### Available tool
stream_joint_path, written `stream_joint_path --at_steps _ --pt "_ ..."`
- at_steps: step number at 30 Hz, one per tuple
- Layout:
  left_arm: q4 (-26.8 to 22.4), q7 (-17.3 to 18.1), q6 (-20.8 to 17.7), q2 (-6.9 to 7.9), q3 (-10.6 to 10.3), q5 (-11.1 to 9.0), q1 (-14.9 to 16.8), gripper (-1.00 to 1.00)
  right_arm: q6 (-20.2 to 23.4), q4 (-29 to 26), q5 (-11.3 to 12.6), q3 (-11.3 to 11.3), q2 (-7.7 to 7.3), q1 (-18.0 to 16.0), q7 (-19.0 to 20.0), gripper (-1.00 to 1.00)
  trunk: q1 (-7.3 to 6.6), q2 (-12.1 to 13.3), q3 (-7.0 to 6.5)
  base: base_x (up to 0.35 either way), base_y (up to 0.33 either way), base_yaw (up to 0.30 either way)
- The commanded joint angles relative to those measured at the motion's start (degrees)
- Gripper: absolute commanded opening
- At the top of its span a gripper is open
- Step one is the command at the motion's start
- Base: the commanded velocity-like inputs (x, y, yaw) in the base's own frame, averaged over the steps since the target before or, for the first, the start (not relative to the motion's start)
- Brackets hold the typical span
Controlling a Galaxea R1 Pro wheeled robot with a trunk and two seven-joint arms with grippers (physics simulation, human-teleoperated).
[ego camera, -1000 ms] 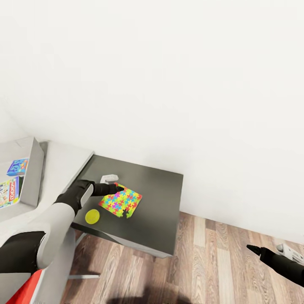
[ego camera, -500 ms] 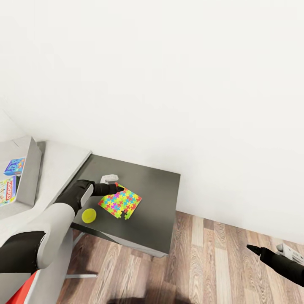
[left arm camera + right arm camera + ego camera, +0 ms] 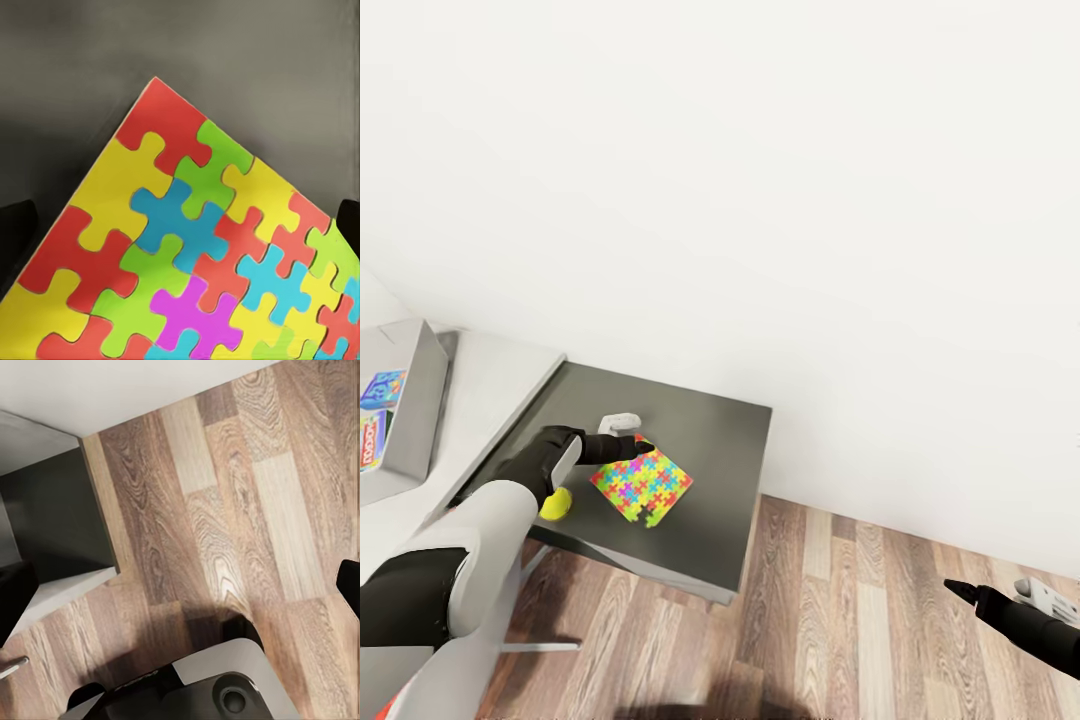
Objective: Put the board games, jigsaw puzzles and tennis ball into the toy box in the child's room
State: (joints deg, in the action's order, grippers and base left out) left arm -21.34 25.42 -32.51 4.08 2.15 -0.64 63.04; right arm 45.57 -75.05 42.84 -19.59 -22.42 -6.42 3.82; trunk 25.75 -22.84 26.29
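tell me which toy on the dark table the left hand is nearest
The colourful jigsaw: the left hand sits at its back corner. The yellow ball lies nearer the front beside the forearm, and the small white thing sits behind.

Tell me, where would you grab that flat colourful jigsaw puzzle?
By its red corner. The jigsaw puzzle lies flat on the dark table, so only an edge offers a pinch. The left pincer already faces that corner, fingers either side, so a low approach from there looks best.

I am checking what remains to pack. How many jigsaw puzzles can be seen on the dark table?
1. The colourful jigsaw puzzle lies flat on the dark table, at the left gripper. A second may be hidden.
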Motion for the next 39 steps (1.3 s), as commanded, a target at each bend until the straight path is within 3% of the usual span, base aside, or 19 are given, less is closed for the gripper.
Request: stream_joint_path --at_steps 1,39 --pt "2.4 0.2 -0.5 0.0 0.1 0.0 0.0 1.0 0.3 0.0 -0.4 -0.1 0.01 0.0 0.4 1.0 0.04 -0.1 0.1 -0.071 -0.203 0.0" --pt "2.3 0.2 -0.6 0.09 0.1 0.0 0.0 1.0 0.3 0.1 -0.4 -0.1 0.01 0.0 0.4 1.0 0.04 -0.1 0.1 -0.03 -0.067 0.0"
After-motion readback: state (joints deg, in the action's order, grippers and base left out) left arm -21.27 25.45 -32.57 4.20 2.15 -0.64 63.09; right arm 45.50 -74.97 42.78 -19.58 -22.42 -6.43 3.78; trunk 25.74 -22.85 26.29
